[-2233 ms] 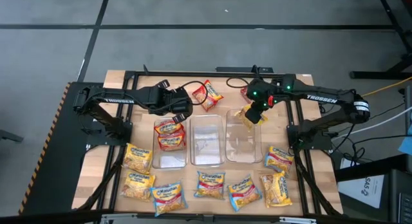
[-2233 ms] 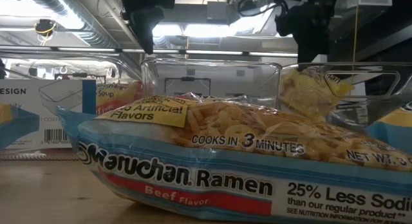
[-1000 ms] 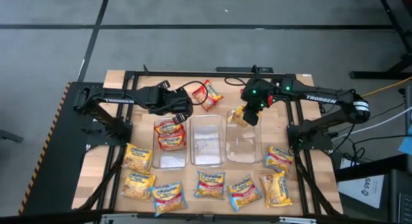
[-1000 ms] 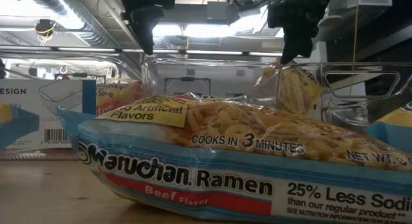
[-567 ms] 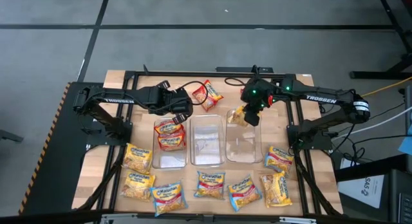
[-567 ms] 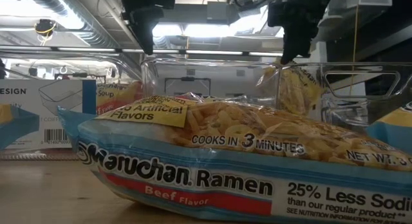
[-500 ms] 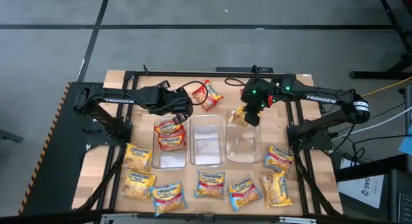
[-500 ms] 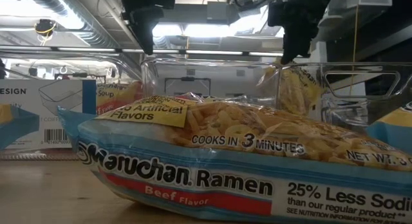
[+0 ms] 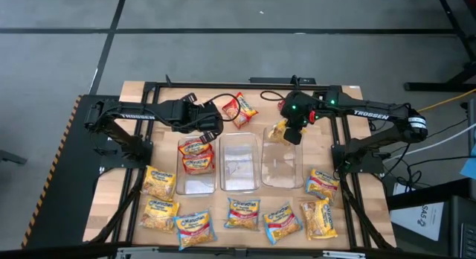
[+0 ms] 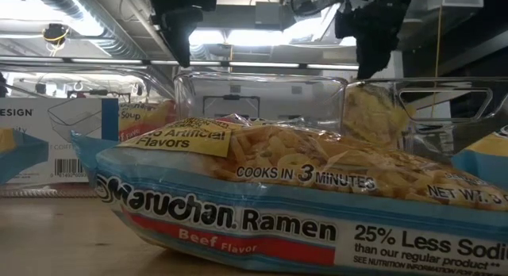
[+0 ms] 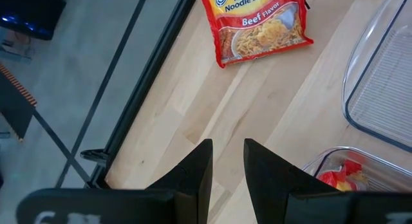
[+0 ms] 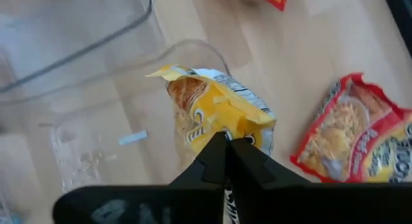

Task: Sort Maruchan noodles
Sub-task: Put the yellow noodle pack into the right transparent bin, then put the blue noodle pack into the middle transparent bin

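Observation:
My right gripper (image 9: 291,125) is shut on a yellow Maruchan packet (image 9: 281,132) that hangs at the far end of the right clear bin (image 9: 282,177). The low view shows this packet (image 10: 371,113) through the bin wall. My left gripper (image 9: 211,129) hovers by the far end of the left bin (image 9: 184,186), slightly open and empty (image 11: 228,153). That bin holds red packets (image 9: 196,155). A red beef packet (image 9: 240,109) lies flat on the far table; the left wrist view sees it too (image 11: 261,21). Several more packets lie along the near edge (image 9: 243,213). My right gripper pinches the yellow packet by its upper edge (image 12: 226,124) between the two fingers, coming from above and pointing down. The packet hangs below the fingers with its lower part (image 10: 373,129) down inside the right bin. Whether it touches the bin floor, I cannot tell.
The middle bin (image 9: 239,181) stands between the other two. A blue low-sodium beef packet (image 10: 278,205) fills the low view's foreground. Red packets (image 12: 347,140) lie on the wood beyond the right bin. Black frame rails (image 9: 223,85) border the table.
My right gripper has shifted a little toward the table's right, still shut on the yellow packet. The packet, earlier tilted toward the middle bin, has swung over and now hangs straighter at the right bin's far end.

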Robot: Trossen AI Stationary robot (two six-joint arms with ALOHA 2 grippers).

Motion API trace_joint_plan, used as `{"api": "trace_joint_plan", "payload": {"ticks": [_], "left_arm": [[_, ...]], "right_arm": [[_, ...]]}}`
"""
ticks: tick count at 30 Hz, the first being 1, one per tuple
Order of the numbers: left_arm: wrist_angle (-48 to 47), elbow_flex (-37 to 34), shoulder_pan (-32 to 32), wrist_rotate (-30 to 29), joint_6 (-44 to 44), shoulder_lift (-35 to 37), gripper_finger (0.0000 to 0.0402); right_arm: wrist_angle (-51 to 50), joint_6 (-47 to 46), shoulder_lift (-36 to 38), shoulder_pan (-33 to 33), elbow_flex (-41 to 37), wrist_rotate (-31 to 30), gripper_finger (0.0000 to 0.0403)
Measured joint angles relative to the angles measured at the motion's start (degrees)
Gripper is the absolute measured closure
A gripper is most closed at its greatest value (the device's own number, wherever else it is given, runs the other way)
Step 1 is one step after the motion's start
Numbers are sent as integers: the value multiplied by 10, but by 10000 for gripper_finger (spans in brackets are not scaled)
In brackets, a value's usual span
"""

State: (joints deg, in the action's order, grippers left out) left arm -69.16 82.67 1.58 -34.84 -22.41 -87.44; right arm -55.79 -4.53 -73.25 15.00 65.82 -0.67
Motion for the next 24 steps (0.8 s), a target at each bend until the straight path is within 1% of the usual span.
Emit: {"api": "trace_joint_plan", "payload": {"ticks": [8, 11, 17, 19, 24], "left_arm": [[1, 0, 0, 0, 0, 0, 319], [4, 0, 0, 0, 0, 0, 319], [9, 0, 0, 0, 0, 0, 319], [9, 0, 0, 0, 0, 0, 319], [8, 0, 0, 0, 0, 0, 319]], "right_arm": [[4, 3, 0, 0, 0, -1, 324], [4, 3, 0, 0, 0, -19, 312], [1, -5, 0, 0, 0, -133, 306], [-8, -28, 0, 0, 0, -141, 306], [-60, -97, 0, 0, 0, -138, 306]]}}
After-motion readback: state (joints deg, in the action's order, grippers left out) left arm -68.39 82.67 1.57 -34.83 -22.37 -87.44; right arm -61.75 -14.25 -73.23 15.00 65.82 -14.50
